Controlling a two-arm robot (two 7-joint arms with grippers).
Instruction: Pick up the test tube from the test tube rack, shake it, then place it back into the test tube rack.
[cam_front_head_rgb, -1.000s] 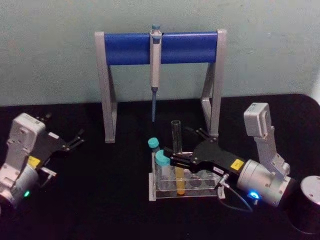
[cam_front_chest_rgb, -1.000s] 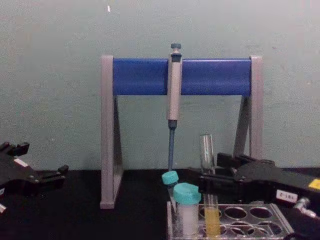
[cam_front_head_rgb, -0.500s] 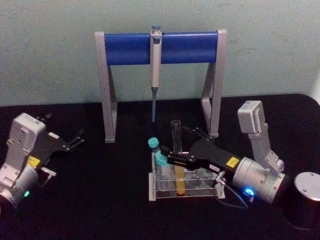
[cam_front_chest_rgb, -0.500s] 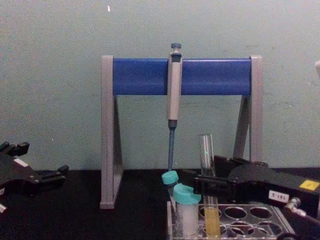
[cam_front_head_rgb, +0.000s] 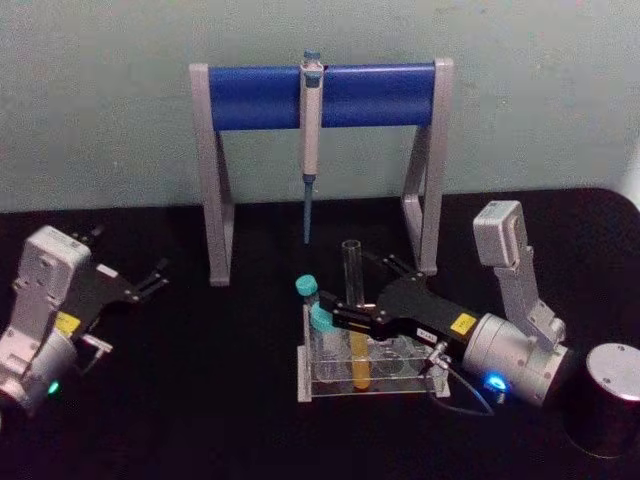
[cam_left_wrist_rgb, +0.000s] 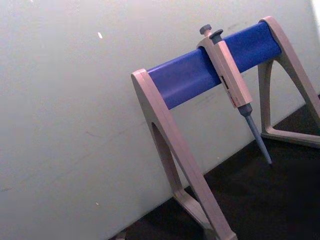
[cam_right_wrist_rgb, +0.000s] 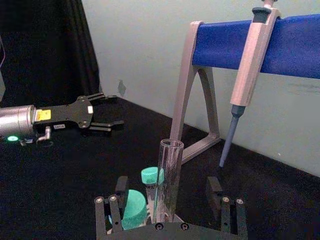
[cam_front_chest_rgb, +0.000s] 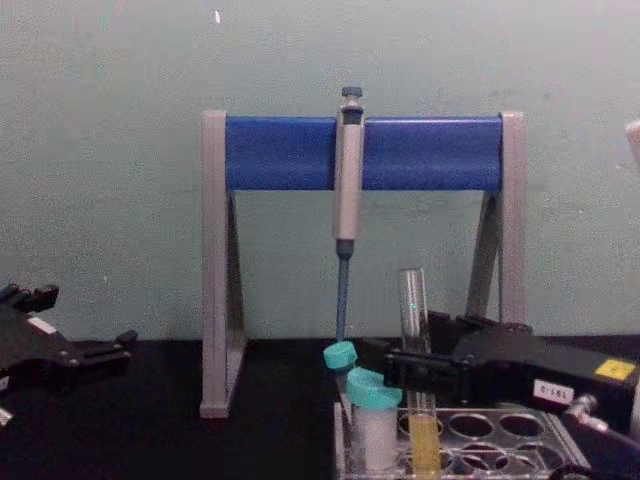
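Your right gripper (cam_front_head_rgb: 360, 295) straddles test tube (cam_front_head_rgb: 352, 262), jaws apart, no clamp. Tube stands upright in test tube rack (cam_front_head_rgb: 372, 386). Left gripper (cam_front_head_rgb: 152, 280) parked far left, jaws apart.

Grey-blue pipette stand (cam_front_head_rgb: 260, 97), pipette (cam_front_head_rgb: 311, 130) hung mid-bar, 2 teal-capped vials (cam_front_head_rgb: 322, 320), grey cyl (cam_front_head_rgb: 612, 395) rt

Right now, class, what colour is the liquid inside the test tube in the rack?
Yellow-orange, low in the test tube; the head view shows it best.

The test tube (cam_front_head_rgb: 351, 265) is clear glass, the test tube rack (cam_front_head_rgb: 400, 388) glossy plastic, the table (cam_front_head_rgb: 200, 400) matt.
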